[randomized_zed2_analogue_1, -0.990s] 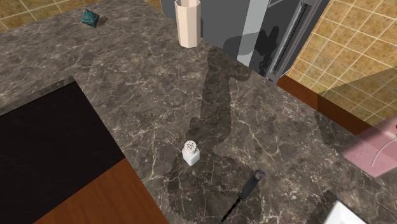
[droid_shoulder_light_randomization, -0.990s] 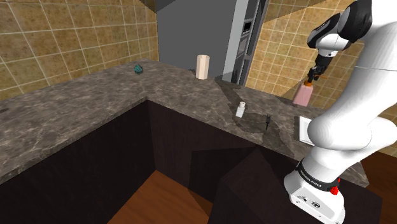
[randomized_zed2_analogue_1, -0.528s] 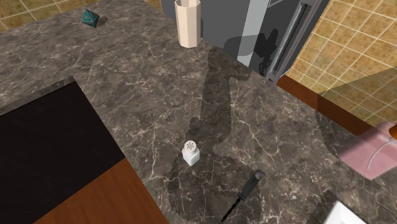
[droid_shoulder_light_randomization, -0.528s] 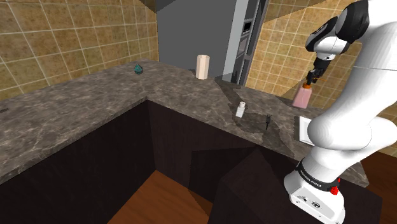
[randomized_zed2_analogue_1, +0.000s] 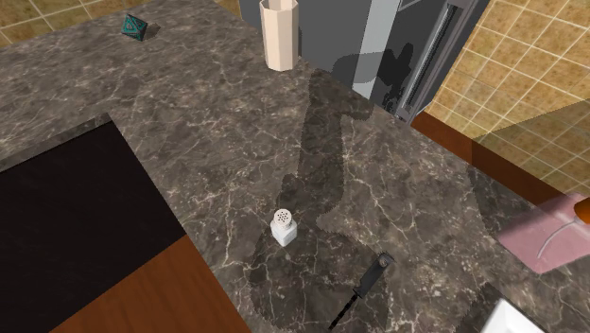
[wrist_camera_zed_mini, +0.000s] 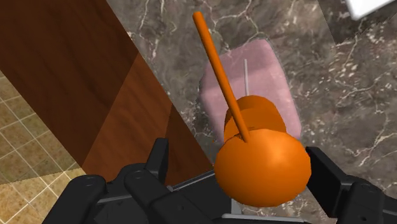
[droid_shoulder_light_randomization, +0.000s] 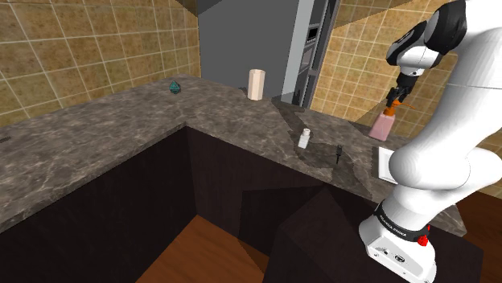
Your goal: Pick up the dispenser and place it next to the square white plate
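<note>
On the counter, the pink dispenser (droid_shoulder_light_randomization: 383,125) (orange pump (wrist_camera_zed_mini: 261,167)) stands unclasped in the open pincer (droid_shoulder_light_randomization: 394,98).

Dark marble counter (randomized_zed2_analogue_1: 217,123), white shaker (randomized_zed2_analogue_1: 283,227), black knife (randomized_zed2_analogue_1: 364,284), beige cup (randomized_zed2_analogue_1: 280,34), teal object (randomized_zed2_analogue_1: 135,26), white plate (droid_shoulder_light_randomization: 384,163)

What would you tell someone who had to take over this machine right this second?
End effector: open around the orange pump top of the pink dispenser, which stands on the counter beneath it.
Square white plate: flat on the dark marble counter, close to the dispenser.
Done: dispenser grasped and apparently lifted.
Left: back the open end effector away from the dispenser, now set down near the plate and released.
</note>
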Controlling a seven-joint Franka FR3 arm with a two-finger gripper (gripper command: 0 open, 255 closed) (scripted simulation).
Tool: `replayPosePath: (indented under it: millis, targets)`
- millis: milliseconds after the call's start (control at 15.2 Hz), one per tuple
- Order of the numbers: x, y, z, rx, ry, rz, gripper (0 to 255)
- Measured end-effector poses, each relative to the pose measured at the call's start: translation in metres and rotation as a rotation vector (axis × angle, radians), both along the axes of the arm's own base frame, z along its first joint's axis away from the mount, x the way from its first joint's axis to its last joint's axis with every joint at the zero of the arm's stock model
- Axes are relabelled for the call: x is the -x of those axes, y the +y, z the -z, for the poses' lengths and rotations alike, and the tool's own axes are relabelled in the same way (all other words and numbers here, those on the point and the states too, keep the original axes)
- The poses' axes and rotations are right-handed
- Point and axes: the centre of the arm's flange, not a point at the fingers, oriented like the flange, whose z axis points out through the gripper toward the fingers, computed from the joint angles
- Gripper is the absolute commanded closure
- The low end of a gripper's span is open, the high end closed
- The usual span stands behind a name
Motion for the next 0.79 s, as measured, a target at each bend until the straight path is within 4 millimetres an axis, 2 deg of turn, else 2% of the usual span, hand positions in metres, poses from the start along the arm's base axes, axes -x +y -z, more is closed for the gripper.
replayPosePath:
  millis: [132, 396, 792]
  targets:
    - [0.0, 0.001, -0.006, 0.0, 0.0, 0.0, 0]
    - [-0.001, 0.006, -0.044, 0.001, -0.001, 0.0, 0]
    - [0.001, 0.007, -0.049, 0.0, 0.0, 0.0, 0]
